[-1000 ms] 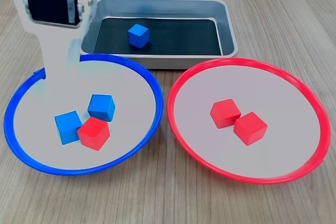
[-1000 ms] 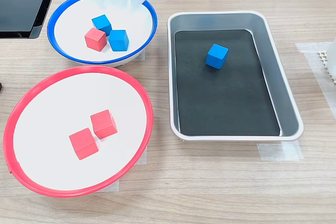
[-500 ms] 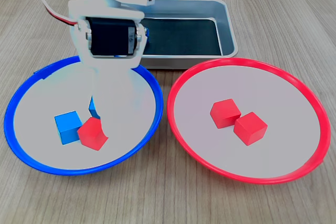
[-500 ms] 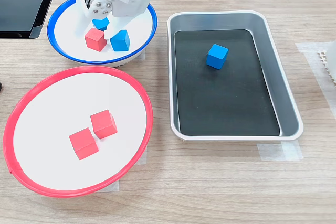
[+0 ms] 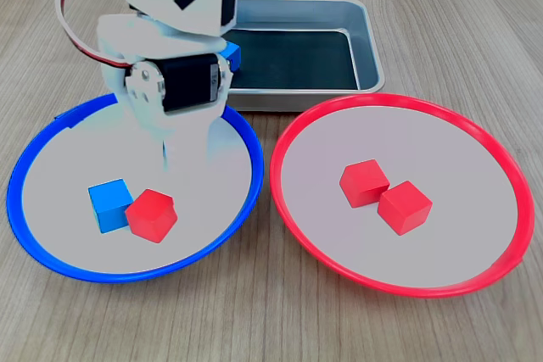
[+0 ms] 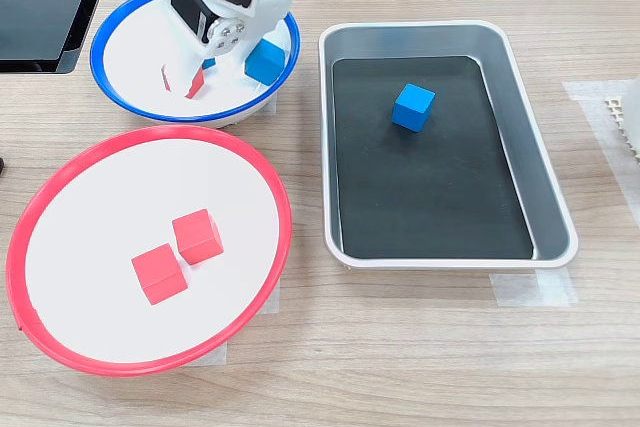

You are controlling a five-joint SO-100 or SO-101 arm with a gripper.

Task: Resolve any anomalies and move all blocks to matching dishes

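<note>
Gripper (image 6: 192, 79): white, down in the blue-rimmed round dish (image 5: 34, 235), fingers beside a small red cube (image 5: 152, 214), not around it.
Red-rimmed dish (image 6: 60, 347): 2 red cubes (image 6: 180, 255).
Grey metal tray (image 6: 545, 187): 1 blue cube (image 6: 413, 107).

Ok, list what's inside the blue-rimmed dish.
In the first exterior view, the blue-rimmed dish shows one blue block touching a red block. The arm covers the dish's middle, so anything behind it is hidden.
</note>
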